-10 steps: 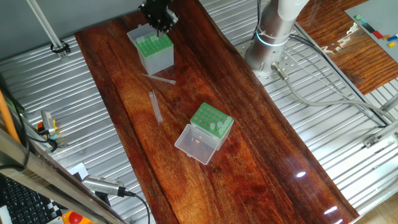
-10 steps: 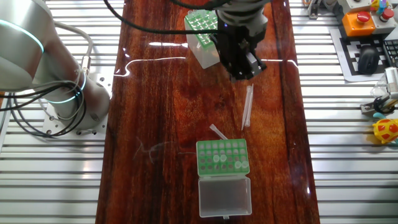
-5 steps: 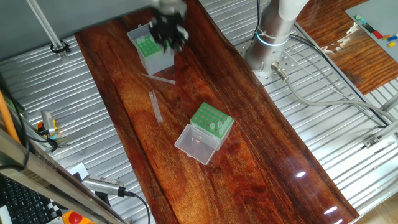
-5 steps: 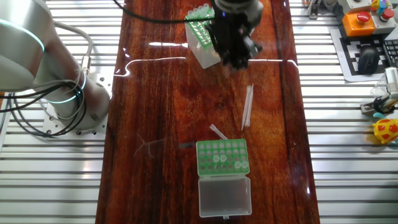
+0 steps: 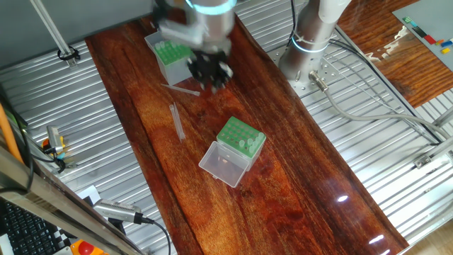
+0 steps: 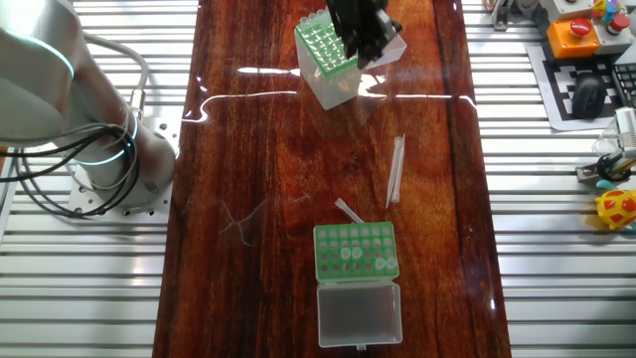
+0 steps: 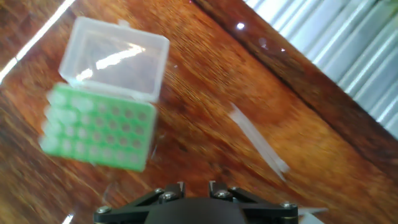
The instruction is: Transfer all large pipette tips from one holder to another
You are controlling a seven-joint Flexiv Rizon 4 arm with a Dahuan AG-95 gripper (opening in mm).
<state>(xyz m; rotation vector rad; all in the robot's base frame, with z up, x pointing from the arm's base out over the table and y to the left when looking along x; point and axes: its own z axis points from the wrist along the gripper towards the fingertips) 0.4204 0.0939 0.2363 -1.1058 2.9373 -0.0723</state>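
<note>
Over the wooden table [image 6: 238, 149], the gripper [image 5: 211, 71] hangs beside the tall translucent box [image 6: 333, 60], blurred; how wide its jaws stand cannot be told. The low green rack [image 6: 356, 251] holds remaining large pipette tips [image 6: 353, 253]: the approach should centre squarely above one. Three loose tips [image 6: 396, 171] lie between.

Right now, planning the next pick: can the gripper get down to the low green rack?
Probably yes. The rack sits with its clear lid swung flat open, holes exposed, and nothing stands between it and the gripper.
</note>
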